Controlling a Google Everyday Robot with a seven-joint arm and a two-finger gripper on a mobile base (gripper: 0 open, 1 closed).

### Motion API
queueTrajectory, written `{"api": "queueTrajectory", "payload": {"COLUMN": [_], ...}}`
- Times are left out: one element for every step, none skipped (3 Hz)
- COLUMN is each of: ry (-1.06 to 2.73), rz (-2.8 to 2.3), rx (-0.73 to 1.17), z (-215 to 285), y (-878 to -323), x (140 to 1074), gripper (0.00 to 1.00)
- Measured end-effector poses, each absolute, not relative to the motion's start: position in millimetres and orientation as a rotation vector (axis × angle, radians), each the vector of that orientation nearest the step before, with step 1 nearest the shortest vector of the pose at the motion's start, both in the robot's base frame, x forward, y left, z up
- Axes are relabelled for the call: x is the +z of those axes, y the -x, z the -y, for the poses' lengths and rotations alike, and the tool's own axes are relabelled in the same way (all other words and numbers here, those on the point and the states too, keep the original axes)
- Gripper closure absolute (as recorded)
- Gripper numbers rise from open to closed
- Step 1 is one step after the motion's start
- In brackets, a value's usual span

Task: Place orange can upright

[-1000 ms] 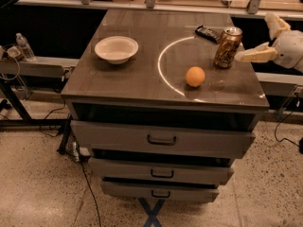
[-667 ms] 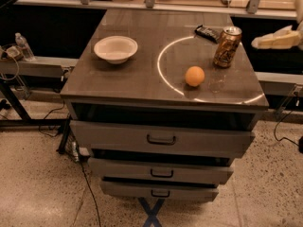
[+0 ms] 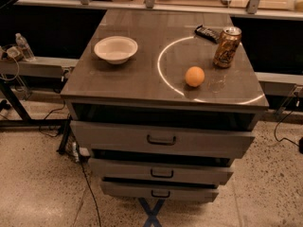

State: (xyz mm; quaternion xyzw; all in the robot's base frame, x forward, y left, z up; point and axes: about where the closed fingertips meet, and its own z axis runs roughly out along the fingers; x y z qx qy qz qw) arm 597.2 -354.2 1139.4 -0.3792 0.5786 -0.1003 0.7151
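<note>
The orange can (image 3: 227,47), shiny metal with an orange-gold and brown label and a silver top, stands upright near the right edge of the grey cabinet top (image 3: 142,74). A round orange fruit (image 3: 194,76) sits just in front and to the left of it. A flat dark wrapped bar (image 3: 208,32) lies behind the can. My gripper is out of view; nothing touches the can.
A white bowl (image 3: 116,48) sits on the left part of the top. A bright curved light arc (image 3: 161,67) crosses the surface. Below are three partly open drawers (image 3: 161,139). A shelf rail runs behind, and cables and a water bottle (image 3: 22,46) are at the left.
The gripper, which was beside the can at the right edge, has pulled away to the right and left the view. The can stays standing upright.
</note>
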Motion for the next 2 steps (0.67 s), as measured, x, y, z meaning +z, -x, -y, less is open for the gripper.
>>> {"api": "queueTrajectory", "payload": {"ry": [0.786, 0.752], "rz": [-1.281, -1.260], "rx": [-0.422, -0.435], "z": [324.7, 329.8], "y": [-573.1, -576.1], "x": [1181.3, 1188.6], "gripper": [0.00, 0.00]}}
